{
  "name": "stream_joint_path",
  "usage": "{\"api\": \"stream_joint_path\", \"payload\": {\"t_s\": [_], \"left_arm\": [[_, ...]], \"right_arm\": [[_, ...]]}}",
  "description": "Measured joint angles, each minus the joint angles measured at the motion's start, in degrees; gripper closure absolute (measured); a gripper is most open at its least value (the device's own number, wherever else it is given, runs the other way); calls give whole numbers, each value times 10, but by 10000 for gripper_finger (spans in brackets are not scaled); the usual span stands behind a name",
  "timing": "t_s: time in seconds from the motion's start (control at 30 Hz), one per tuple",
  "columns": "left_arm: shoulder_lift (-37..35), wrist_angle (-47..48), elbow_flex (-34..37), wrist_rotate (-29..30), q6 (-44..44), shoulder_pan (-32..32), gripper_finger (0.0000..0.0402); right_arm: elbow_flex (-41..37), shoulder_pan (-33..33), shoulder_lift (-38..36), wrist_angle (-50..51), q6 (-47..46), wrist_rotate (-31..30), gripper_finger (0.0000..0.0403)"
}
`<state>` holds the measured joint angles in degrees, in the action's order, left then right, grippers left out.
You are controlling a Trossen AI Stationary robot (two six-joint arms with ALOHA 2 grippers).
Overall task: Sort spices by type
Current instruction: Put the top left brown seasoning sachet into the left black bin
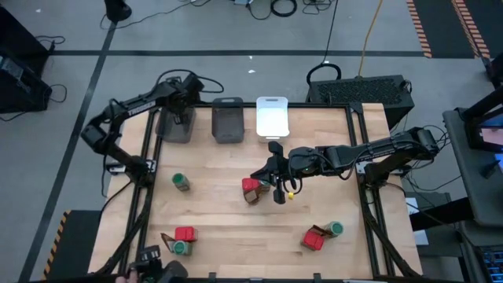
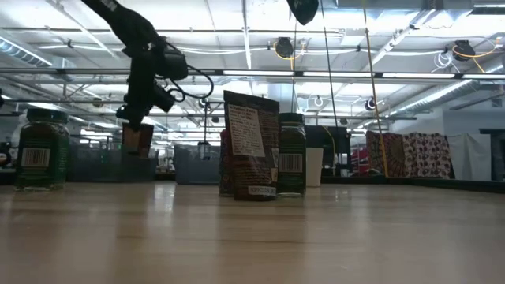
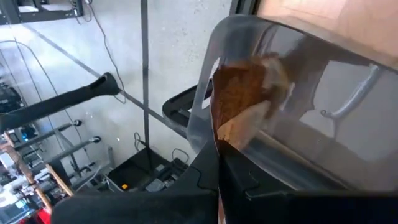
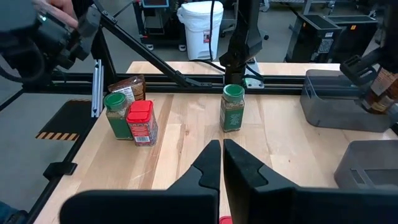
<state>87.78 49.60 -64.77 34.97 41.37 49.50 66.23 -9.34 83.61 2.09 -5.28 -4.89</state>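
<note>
Left gripper (image 3: 217, 146) holds brown packet (image 3: 239, 99) over grey bin (image 3: 323, 143).

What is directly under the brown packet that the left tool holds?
The left dark grey bin lies under the brown packet. The left tool is shut on it. The bin's floor is mostly hidden.

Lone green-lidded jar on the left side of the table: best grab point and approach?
Grip the jar across its round body just under the green lid, coming straight down from above. It stands upright and alone, with bare table all round, so fingers probably fit on either side. The left gripper is shut on a brown packet over the left bin.
</note>
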Motion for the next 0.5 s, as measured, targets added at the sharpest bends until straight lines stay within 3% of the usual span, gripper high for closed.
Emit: {"api": "stream_joint_path", "payload": {"t_s": [0.17,0.5], "left_arm": [[18,-18,0,0,0,0,395],[28,-16,0,-1,-4,0,335]], "right_arm": [[0,0,0,0,0,0,403],[0,0,0,0,0,0,403]]}}
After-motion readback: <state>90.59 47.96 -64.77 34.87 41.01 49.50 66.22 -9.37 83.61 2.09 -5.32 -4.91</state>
